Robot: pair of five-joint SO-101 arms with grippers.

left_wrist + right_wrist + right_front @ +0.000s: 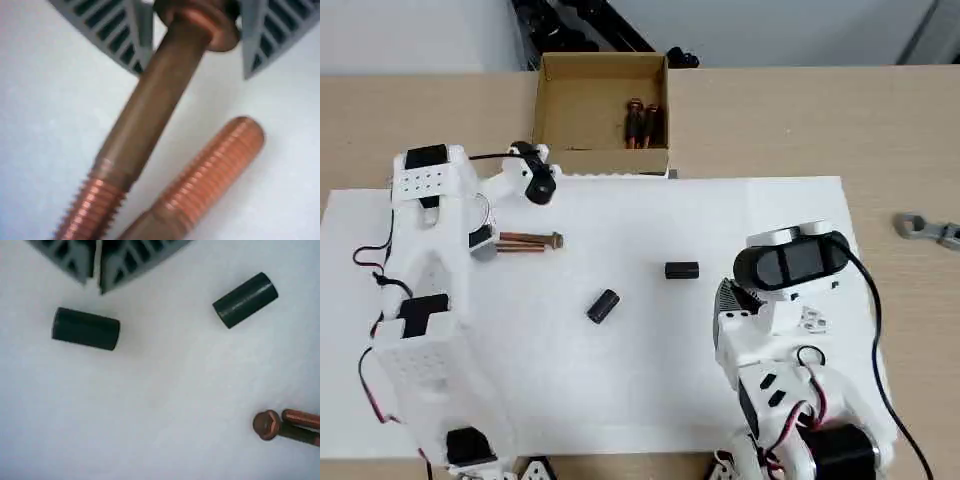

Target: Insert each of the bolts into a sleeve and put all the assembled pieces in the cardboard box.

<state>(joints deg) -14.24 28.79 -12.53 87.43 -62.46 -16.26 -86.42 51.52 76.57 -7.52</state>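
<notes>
Left gripper (192,75) clamps 1 bolt (150,115) at its head (2nd bolt (215,165) lies alongside). Right gripper (95,282): jaws closed, empty, near 1 sleeve (86,329).

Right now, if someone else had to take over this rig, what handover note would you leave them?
Left end effector: shut on the head of one copper-coloured threaded bolt, low over the white mat.
Right end effector: shut and empty, above the mat near the two loose black cylindrical sleeves.
A second copper-coloured bolt lies on the mat beside the held one, pointing the opposite way.
Done: two bolt-and-sleeve assemblies lie in the brown cardboard box.
Left: fit each bolt into a sleeve, then box both.
</notes>
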